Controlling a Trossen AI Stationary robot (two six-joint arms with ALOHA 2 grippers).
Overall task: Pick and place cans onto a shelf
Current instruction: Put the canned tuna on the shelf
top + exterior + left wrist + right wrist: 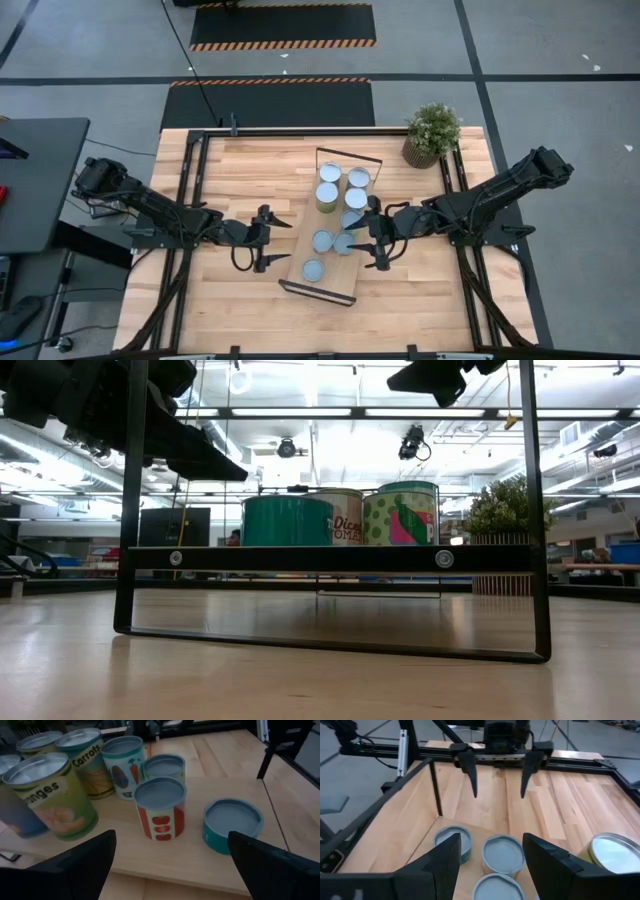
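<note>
A: Where do the cans [334, 205] stand?

B: All eight that I count from above sit on the shelf [300, 248], the long pale board lying across the middle of the bench [240, 170] with a black wire frame at each short end. Four cluster toward the far end, four sit nearer the front. I see no can left on the bare bench.

A: And the tools?

B: The right tool [378, 242] hangs over the shelf's right edge, its fingers [443, 865] partly apart, with the top of a can [503, 853] showing between them. It looks to be above that can, not clamped on it (whether a finger touches the side I cannot tell). The left tool [275, 240] waits just beside the shelf's left edge, fingers [80, 865] wide apart and holding nothing; a short red-labelled can [160, 807] and a low teal one [232, 825] stand in front of it.

A: So which step is this?

B: Late, I judge: either the right tool has just set a can down or it is lining one up. Next it needs to lift straight up, clear of the neighbouring cans, without nudging them.

A: Anything else on the bench?

B: A potted plant [432, 133] at the far right corner, well apart.
</note>
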